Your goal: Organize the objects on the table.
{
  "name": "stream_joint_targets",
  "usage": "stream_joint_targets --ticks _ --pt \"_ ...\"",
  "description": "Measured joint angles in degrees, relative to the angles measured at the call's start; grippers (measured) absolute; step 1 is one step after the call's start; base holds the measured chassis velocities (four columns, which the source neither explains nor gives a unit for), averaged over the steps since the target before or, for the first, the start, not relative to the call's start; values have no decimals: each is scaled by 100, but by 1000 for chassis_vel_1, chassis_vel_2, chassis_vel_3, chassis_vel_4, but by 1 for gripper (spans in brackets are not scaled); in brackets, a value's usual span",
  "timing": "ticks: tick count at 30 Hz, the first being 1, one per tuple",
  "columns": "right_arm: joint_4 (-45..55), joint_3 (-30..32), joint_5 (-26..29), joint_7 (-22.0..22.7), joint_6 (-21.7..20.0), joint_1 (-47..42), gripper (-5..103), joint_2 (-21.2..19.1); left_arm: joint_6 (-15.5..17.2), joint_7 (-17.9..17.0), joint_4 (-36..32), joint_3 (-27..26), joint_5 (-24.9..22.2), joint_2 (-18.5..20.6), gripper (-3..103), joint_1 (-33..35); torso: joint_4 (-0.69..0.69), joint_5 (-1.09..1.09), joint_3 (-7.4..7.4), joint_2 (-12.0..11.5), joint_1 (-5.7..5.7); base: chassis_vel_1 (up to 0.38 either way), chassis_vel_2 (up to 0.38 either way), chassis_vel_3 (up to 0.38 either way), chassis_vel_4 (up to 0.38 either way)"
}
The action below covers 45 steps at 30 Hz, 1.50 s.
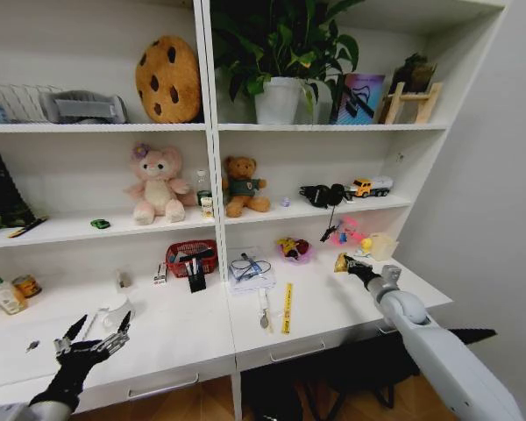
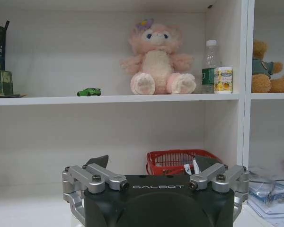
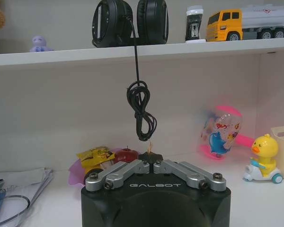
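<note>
The table (image 1: 184, 338) is a long white desk under white shelves. My right gripper (image 1: 344, 263) (image 3: 150, 158) hovers over its right part, shut on a small yellow-brown object (image 1: 338, 260), to the right of a pink bowl (image 1: 294, 253) (image 3: 75, 172) of small items. My left gripper (image 1: 101, 327) (image 2: 151, 163) is raised over the desk's left part, open and holding nothing. A tiny green toy car (image 1: 100, 224) (image 2: 89, 91) sits on the shelf above. On the desk lie a yellow ruler (image 1: 287, 307), a spoon-like tool (image 1: 264, 311) and a clear folder (image 1: 250, 272).
A red basket (image 1: 191, 256) (image 2: 175, 161) and black pen holder (image 1: 195, 279) stand mid-desk. A bottle (image 1: 4, 294) and can (image 1: 26, 285) are far left. At the right are a pink toy (image 3: 220, 135), a yellow duck (image 3: 263, 158) and a cream box (image 1: 382, 246). A headphone cable (image 3: 139, 109) hangs near my right gripper.
</note>
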Motion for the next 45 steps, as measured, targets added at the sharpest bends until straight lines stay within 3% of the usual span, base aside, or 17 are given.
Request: stream_joint_targets --ticks 14,18,22,31,39,45 --pt "100 -10 62 -150 123 -29 0 -10 0 0 0 0 0 0 100 0 3 1 2 -3 8 -109 101 100 -83" --pt "7 -173 92 -325 82 165 0 6 0 0 0 0 0 0 100 0 -5 -1 1 -3 6 -55 40 17 -27" --pt "-433 -697 107 -472 55 851 0 151 0 1 0 0 0 0 100 1 2 0 -1 1 -3 18 -7 -10 15" --pt "-1259 -1644 42 -726 41 1838 0 433 0 0 0 0 0 0 100 1 1 0 0 0 0 32 -14 -13 26" --pt "-1553 -1791 -156 -456 88 2007 0 644 0 0 0 0 0 0 100 1 -1 -1 0 0 1 0 0 0 0" --pt "-2046 -1861 -526 -193 485 2119 0 762 0 0 0 0 0 0 100 1 -2 -2 0 0 1 0 0 0 0"
